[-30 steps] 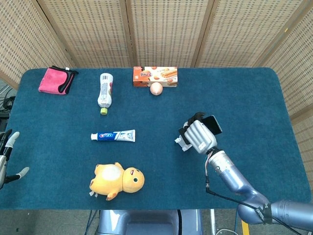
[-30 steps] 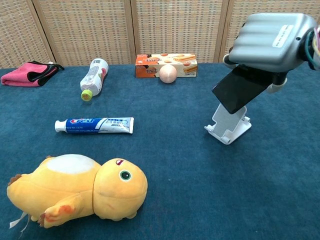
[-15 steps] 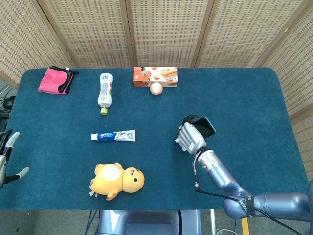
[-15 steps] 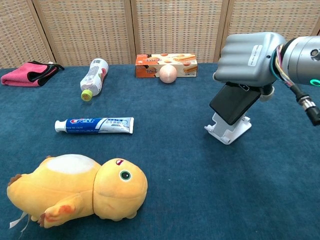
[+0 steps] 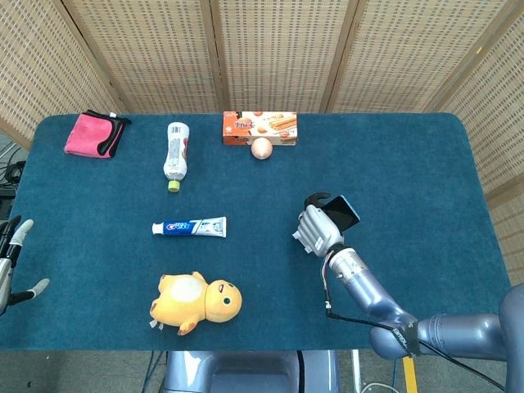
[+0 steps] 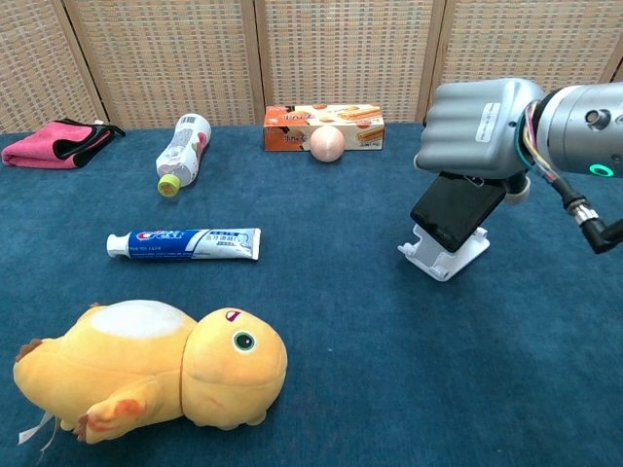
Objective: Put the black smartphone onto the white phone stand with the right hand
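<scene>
Black smartphone (image 6: 456,209) held tilted against the white phone stand (image 6: 445,252), gripped from above by our right hand (image 6: 477,128).

From the chest view we saw the phone's lower edge down at the stand's cradle, with the stand's white base and lip showing beneath it; whether it was fully seated we could not tell. From the head view the stand was almost hidden under the hand, and only the phone's upper corner stuck out beyond the fingers. Only the head view showed our left hand (image 5: 12,262), at the table's left edge, fingers apart and holding nothing. Left of the stand lay a toothpaste tube (image 6: 185,242) and a yellow plush toy (image 6: 151,372).
</scene>
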